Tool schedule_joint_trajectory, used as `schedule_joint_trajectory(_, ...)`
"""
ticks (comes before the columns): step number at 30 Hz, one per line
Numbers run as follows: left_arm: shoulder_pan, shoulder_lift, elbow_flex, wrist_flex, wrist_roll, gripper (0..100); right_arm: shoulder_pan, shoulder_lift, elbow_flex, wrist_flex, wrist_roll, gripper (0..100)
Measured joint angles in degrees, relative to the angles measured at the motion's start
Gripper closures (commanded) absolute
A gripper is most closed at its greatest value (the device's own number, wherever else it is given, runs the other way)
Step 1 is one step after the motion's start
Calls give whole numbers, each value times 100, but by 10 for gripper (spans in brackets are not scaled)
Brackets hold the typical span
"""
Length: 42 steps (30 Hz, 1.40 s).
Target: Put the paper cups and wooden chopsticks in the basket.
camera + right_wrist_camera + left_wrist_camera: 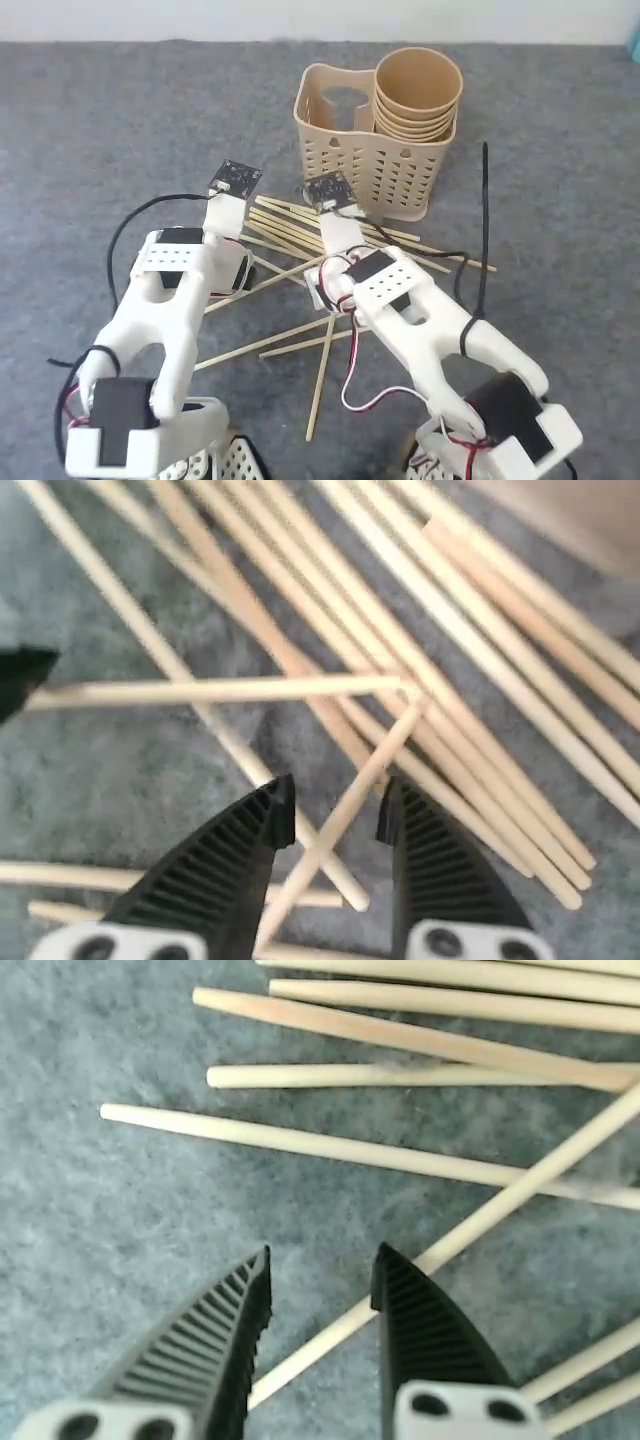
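Note:
A stack of paper cups point(418, 88) stands in one side of the beige slotted basket point(345, 160) at the back. Many wooden chopsticks point(290, 232) lie scattered on the grey carpet in front of it. My left gripper point(325, 1260) is open just above the carpet, with one slanting chopstick point(480, 1222) running between its fingers. My right gripper point(337, 788) is also open, low over the pile, and a slanting chopstick point(350, 802) passes between its fingertips. Neither chopstick is pinched.
Both arms lean forward side by side, the left arm point(165, 300) and the right arm point(420, 310). A black cable point(484, 230) runs beside the basket on the right. More loose chopsticks point(322, 375) lie between the arm bases.

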State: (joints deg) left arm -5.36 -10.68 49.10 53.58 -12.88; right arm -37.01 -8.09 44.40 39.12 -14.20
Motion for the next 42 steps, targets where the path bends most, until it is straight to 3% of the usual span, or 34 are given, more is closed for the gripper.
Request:
schedule_joint_trajectory(13, 0, 0, 0, 0, -35, 841, 141, 1204, -1204, 589, -185, 859)
schedule_joint_trajectory(18, 0, 0, 0, 0, -35, 841, 141, 1213, -1240, 642, -185, 998)
schedule_joint_trajectory(28, 0, 0, 0, 0, -35, 841, 299, 1152, -1248, 905, -185, 991)
schedule_joint_trajectory(33, 0, 0, 0, 0, -35, 841, 308, 149, -1064, 1187, -105, 991)
schedule_joint_trajectory(42, 0, 0, 0, 0, -35, 842, 571, -3174, 668, 923, 677, 991)
